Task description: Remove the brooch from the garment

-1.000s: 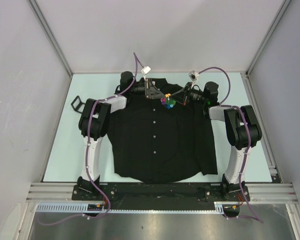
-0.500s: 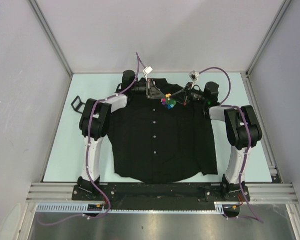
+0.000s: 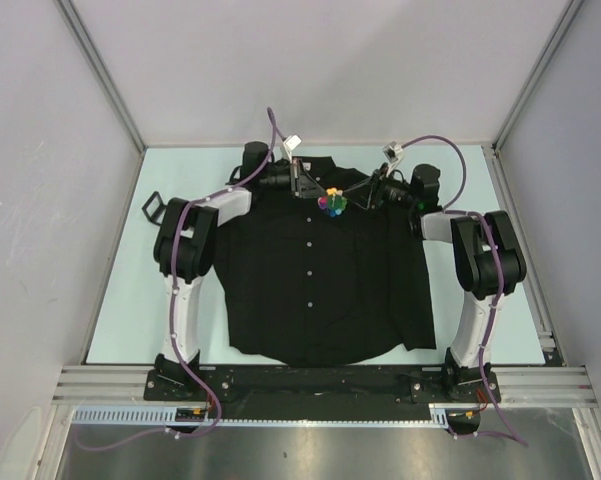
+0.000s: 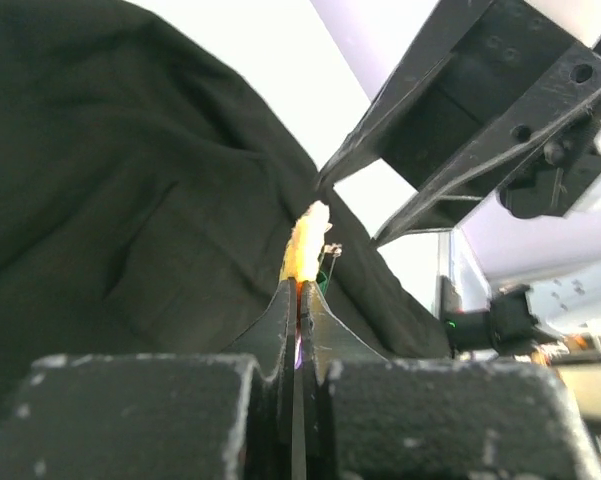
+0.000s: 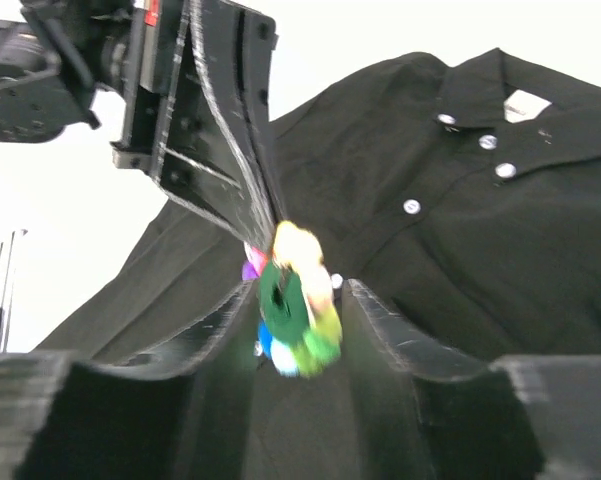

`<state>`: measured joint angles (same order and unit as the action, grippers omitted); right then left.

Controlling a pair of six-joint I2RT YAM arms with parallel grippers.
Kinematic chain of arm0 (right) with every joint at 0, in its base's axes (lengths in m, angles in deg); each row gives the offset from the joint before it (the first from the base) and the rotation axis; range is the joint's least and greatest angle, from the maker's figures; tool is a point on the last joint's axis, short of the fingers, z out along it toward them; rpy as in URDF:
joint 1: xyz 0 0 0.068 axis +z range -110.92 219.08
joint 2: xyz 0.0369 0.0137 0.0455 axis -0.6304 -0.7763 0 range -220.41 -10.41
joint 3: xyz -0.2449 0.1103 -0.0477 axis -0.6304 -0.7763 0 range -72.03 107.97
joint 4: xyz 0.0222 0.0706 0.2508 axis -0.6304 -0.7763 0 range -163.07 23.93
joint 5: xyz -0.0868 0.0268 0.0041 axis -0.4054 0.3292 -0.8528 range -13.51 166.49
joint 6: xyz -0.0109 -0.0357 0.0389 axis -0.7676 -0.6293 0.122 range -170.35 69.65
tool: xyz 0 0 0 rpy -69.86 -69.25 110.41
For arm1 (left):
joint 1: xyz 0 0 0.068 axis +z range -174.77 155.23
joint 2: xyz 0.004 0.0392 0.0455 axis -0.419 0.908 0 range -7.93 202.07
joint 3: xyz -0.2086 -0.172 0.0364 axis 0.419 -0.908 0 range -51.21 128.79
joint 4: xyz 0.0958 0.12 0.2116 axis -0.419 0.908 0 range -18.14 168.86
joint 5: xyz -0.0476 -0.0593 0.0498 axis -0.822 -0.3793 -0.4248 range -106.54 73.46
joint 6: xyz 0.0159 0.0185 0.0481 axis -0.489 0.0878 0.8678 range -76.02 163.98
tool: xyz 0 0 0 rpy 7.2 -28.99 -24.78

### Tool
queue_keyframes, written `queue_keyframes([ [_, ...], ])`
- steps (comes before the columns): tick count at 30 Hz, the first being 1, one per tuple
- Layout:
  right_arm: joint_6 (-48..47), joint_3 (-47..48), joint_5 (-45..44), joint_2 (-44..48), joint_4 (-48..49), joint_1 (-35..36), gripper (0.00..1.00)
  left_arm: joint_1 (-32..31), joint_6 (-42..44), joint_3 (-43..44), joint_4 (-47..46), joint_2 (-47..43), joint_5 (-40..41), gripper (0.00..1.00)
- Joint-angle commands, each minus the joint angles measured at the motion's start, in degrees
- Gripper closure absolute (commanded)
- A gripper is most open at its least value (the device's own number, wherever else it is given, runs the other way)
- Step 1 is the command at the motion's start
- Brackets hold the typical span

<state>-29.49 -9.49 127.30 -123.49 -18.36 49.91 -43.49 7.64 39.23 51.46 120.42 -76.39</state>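
The garment (image 3: pixel 310 290) is a black shirt lying flat on the table, collar at the far side. The brooch (image 3: pixel 331 203), a rainbow flower pin, is held in the air above the chest. My left gripper (image 3: pixel 315 190) reaches in from the left and is shut on the brooch's edge; in the left wrist view its jaws (image 4: pixel 300 285) pinch a yellow petal (image 4: pixel 307 240) above the garment (image 4: pixel 110 180). My right gripper (image 3: pixel 358 197) comes from the right, open; in the right wrist view the brooch (image 5: pixel 295 300) hangs between its spread jaws (image 5: pixel 302 290).
A small black handle-like object (image 3: pixel 153 205) lies on the pale table left of the shirt. Grey walls close in the table on the left, right and far sides. White buttons (image 3: pixel 310 272) run down the shirt's middle.
The brooch and the left gripper's tip have shifted slightly left and away. The right gripper stays close beside the brooch.
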Motion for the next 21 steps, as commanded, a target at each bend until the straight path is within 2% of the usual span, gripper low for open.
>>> queue_keyframes([
  [1,0.3,-2.4,-0.3,4.2,4.2,-1.2,0.5,2.3,7.1,-1.0,8.7,-9.1,7.8,1.0],
  [5,1.9,-4.2,-1.0,5.2,6.5,-3.0,0.44,4.7,8.6,-3.4,17.2,-13.1,17.3,1.0],
  [7,1.8,-4.3,-1.9,5.3,6.0,-3.4,0.41,4.7,12.5,-1.7,29.1,-15.0,24.1,1.0],
  [8,1.7,-4.4,-2.0,5.2,5.8,-3.1,0.41,4.6,13.7,0.7,36.2,-15.5,32.5,1.0],
  [13,4.6,-4.3,-1.5,4.3,10.7,-2.1,0.4,4.8,16.8,6.4,50.7,-18.6,51.7,1.0],
  [14,5.0,-4.4,-1.5,4.4,11.4,-2.2,0.4,4.9,17.5,9.3,56.1,-18.7,59.6,1.0],
  [17,7.3,-4.3,-0.9,4.1,14.4,-2.4,0.4,6.4,17.5,14.3,63.1,-18.4,70.7,1.0],
  [19,9.4,-4.3,-0.2,3.6,16.9,-2.6,0.4,7.5,19.1,15.6,64.3,-18.4,73.2,1.0],
  [21,10.9,-4.3,0.3,3.2,18.1,-2.9,0.4,7.6,20.2,17.5,67.1,-17.0,83.3,1.0],
])
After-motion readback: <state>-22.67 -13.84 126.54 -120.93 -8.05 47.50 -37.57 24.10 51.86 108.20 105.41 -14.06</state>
